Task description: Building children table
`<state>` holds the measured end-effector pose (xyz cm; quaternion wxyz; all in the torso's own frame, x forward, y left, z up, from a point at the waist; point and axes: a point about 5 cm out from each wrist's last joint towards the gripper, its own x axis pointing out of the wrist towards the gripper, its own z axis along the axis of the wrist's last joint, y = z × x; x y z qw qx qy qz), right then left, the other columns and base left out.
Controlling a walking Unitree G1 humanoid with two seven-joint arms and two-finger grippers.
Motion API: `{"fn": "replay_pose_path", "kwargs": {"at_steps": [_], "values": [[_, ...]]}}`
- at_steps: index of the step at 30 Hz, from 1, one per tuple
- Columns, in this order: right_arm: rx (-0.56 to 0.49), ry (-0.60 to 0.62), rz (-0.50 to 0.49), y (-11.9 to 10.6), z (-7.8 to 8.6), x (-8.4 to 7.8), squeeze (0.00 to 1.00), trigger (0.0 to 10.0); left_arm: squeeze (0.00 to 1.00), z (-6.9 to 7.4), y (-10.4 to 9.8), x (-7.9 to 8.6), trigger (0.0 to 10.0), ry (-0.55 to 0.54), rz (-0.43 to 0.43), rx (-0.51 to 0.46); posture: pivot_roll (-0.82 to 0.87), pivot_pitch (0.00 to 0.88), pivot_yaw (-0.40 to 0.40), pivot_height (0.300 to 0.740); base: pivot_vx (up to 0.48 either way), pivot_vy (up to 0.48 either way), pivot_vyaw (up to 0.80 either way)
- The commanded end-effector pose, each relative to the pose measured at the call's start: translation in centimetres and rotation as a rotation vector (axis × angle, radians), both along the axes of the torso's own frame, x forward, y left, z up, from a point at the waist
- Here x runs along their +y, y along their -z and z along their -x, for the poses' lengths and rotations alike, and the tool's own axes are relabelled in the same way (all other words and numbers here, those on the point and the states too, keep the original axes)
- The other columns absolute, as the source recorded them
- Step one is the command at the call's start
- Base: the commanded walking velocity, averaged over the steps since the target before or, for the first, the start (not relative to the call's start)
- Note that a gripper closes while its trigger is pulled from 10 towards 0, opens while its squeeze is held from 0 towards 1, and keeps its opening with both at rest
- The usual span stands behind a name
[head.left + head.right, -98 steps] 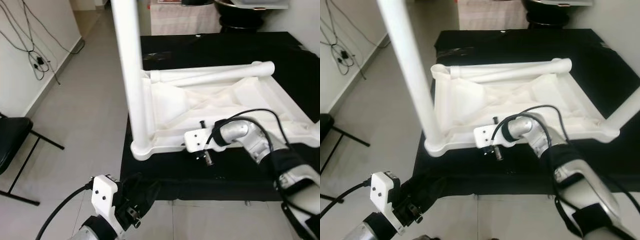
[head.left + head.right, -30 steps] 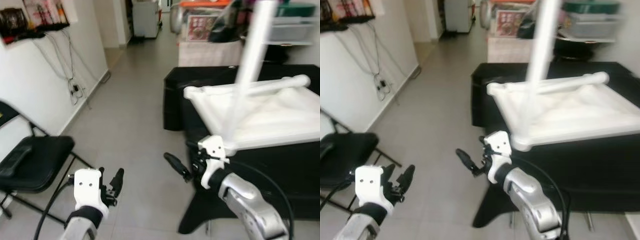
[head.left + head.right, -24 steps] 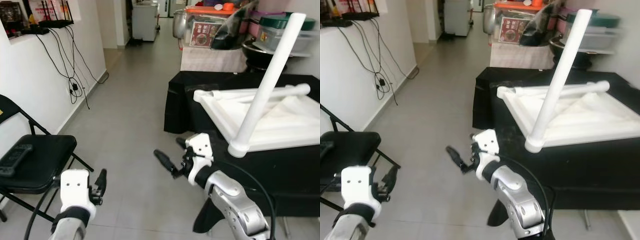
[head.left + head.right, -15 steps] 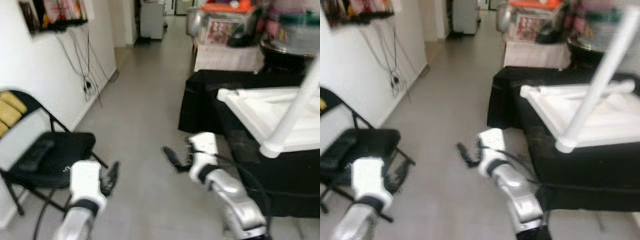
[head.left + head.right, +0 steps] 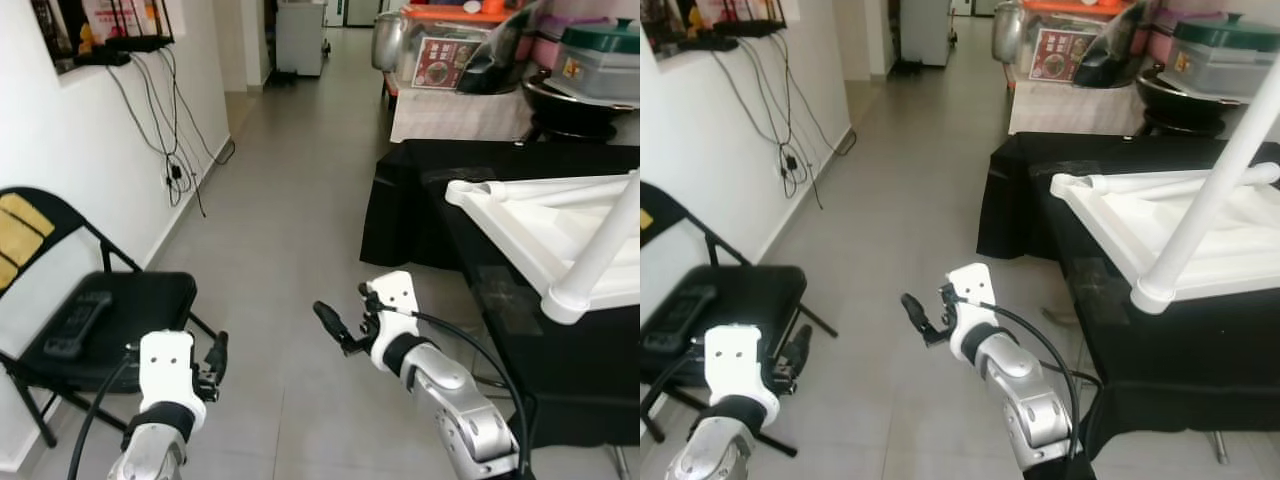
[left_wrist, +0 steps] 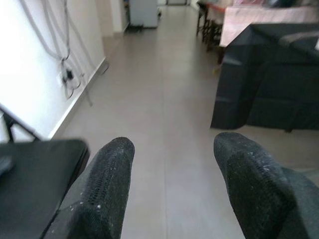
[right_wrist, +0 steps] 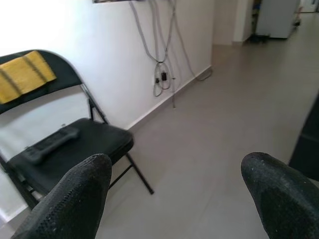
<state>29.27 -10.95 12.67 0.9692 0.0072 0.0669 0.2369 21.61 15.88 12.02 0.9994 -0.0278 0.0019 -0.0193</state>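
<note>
While I face hallway, tabletop [image 5: 520, 215] lies upside down on black bench [image 5: 430, 170] at my right, well apart from both grippers. One leg [image 5: 1200, 215] stands fitted at near corner; another lies loose across top. Left gripper [image 5: 215, 362] spread, empty. Right gripper [image 5: 335, 328] spread wide, empty. Judged: build partway; remaining legs unfitted.

White plastic children's table [image 5: 560, 225] on a black-draped table [image 5: 420, 190]; black folding chair [image 5: 110, 310] with yellow back pad; grey tiled floor [image 5: 290, 220].
</note>
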Motion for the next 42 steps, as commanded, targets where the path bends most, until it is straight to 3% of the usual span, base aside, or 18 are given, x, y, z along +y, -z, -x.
{"fn": "replay_pose_path", "kwargs": {"at_steps": [1, 30, 42], "values": [[-0.005, -0.002, -0.010, -0.13, -0.29, 0.14, 0.00, 10.0, 0.00, 0.00, 0.44, 0.05, 10.0, -0.002, 0.009, 0.012, 0.01, 0.000, -0.001, 0.740, 0.345, 0.000, 0.00], [0.016, -0.035, -0.068, -0.12, -0.48, 0.46, 0.00, 10.0, 0.00, -0.31, 0.41, 0.12, 10.0, 0.021, 0.012, 0.005, 0.02, 0.000, 0.000, 0.740, 0.400, 0.000, 0.00], [0.019, -0.034, -0.059, -0.06, -0.55, 0.55, 0.00, 10.0, 0.00, -0.42, 0.49, 0.19, 10.0, 0.038, 0.013, 0.009, 0.02, 0.000, 0.005, 0.740, 0.410, 0.000, -0.80]]}}
